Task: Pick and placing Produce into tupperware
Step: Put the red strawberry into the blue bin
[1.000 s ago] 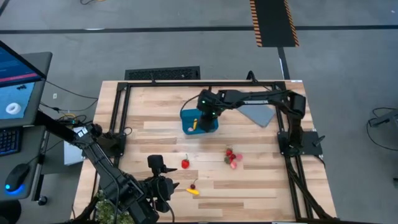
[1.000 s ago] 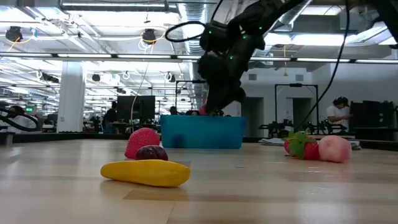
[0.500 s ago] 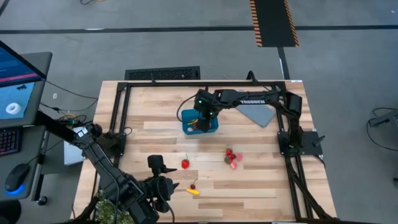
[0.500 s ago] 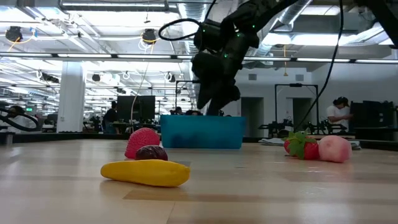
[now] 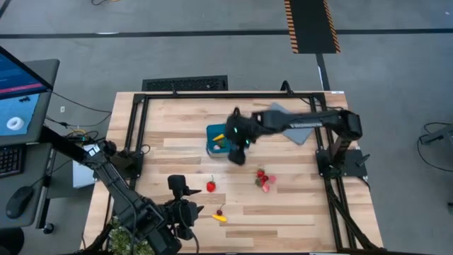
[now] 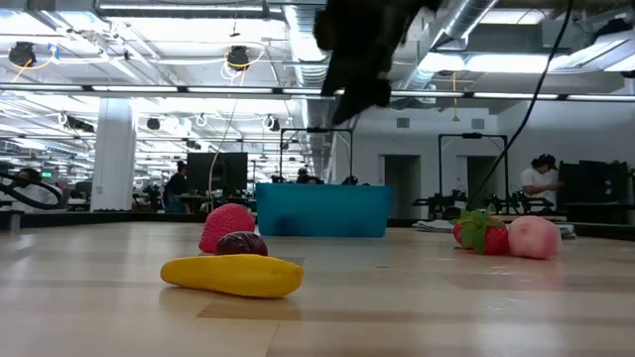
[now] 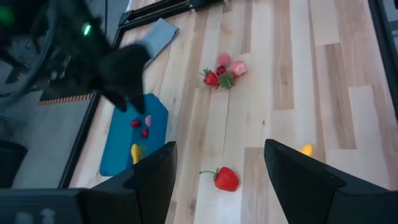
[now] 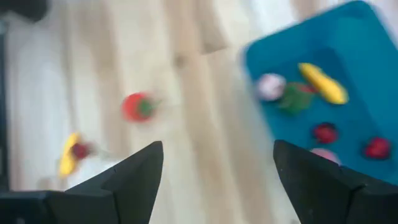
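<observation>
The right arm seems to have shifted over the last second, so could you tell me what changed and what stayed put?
The right gripper rose out of the tupperware, opened its fingers and swung toward the strawberry cluster. It carries nothing now. The left gripper stayed parked and open at the near edge, and the loose produce on the table did not move.

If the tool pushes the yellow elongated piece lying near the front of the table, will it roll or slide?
The yellow piece is rounded and elongated, so a push on its long side would probably roll it. Its surface looks smooth and glossy, so it may slip between the fingers. The dark cherry sits close behind it and might be bumped.
</observation>
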Action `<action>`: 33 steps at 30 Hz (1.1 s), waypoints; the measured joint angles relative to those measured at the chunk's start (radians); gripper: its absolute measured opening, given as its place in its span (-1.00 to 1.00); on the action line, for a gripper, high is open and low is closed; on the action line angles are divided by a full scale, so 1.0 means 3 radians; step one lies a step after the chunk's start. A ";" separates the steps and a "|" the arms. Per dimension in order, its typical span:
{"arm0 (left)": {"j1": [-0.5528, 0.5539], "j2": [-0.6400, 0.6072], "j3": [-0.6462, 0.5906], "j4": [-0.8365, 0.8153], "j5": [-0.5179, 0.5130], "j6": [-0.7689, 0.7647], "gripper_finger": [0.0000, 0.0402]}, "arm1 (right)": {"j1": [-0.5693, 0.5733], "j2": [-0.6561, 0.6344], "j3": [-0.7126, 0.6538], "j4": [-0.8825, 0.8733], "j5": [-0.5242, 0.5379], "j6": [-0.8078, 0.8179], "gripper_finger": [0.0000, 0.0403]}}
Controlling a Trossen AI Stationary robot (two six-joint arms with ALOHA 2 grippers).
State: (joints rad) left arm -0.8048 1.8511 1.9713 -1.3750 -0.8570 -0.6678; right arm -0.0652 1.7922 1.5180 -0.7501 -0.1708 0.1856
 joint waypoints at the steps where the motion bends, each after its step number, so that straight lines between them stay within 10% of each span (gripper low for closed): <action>1: 0.0008 0.0000 0.0000 -0.0001 0.0002 0.0005 0.16 | 0.0117 -0.0047 0.0002 -0.0049 0.0094 0.0024 0.61; 22: 0.0765 -0.0001 -0.0982 0.0623 0.0192 0.0329 0.16 | 0.2219 -0.0228 -0.0002 -0.0882 0.2165 0.1650 0.58; 33: 0.1230 0.0002 -0.1939 0.0738 0.0137 -0.1097 0.16 | 0.2686 -0.0227 -0.0002 -0.1241 0.2557 0.2281 0.58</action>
State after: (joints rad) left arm -0.4359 1.8517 1.3896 -1.1537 -0.8159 -0.9969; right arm 0.7405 1.7241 1.5173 -1.1224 0.5963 0.8698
